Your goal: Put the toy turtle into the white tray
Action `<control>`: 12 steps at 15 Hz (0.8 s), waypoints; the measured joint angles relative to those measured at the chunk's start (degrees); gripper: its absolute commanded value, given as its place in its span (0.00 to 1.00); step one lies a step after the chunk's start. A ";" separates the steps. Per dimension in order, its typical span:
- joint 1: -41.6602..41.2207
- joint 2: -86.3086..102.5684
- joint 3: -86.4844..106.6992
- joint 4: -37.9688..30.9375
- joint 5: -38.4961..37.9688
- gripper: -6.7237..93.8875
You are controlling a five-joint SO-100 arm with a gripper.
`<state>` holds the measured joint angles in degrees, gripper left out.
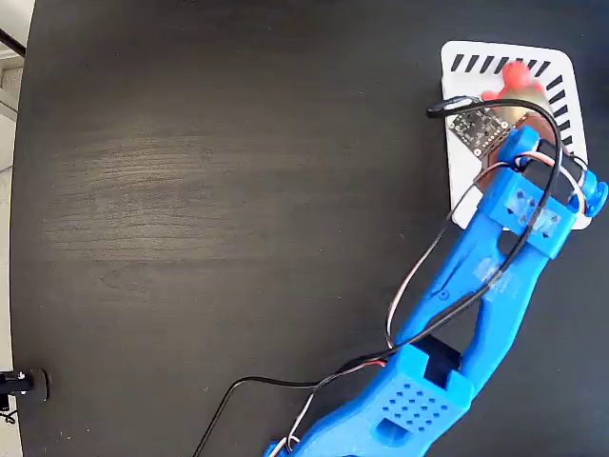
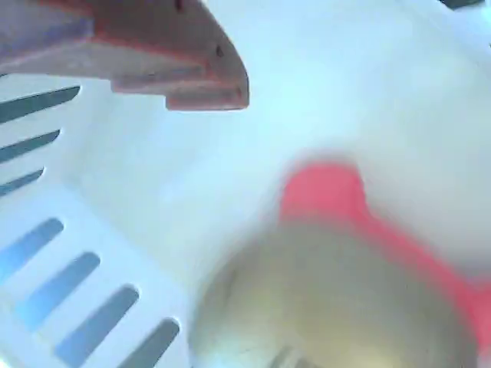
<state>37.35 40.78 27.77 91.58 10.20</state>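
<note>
The white tray [image 1: 462,176] lies at the top right of the black table in the fixed view, with dark slanted slots along its far and right edges. The toy turtle [image 1: 515,76] is over the tray's far part; only a red bit and a sliver of shell show past the wrist. My blue arm reaches over the tray, and its gripper [image 1: 509,100] is mostly hidden under the camera board. In the wrist view the blurred turtle [image 2: 330,299] fills the lower right over the tray floor [image 2: 345,92]. One finger [image 2: 176,69] stands apart from it, so the gripper looks open.
The blue arm [image 1: 476,295] and its cables [image 1: 419,276] cross the lower right of the table. A small dark clamp [image 1: 24,384] sits at the left edge. The black table [image 1: 219,209] spreads left of the tray.
</note>
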 measured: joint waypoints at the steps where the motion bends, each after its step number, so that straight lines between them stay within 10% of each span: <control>1: 0.00 0.00 0.00 0.00 0.00 0.60; 3: 0.00 0.00 0.00 0.18 0.00 0.56; 8: -1.93 9.14 5.45 -0.44 1.93 0.07; 12: -11.43 28.04 26.37 -5.71 4.31 0.07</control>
<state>25.93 68.82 54.14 85.87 14.50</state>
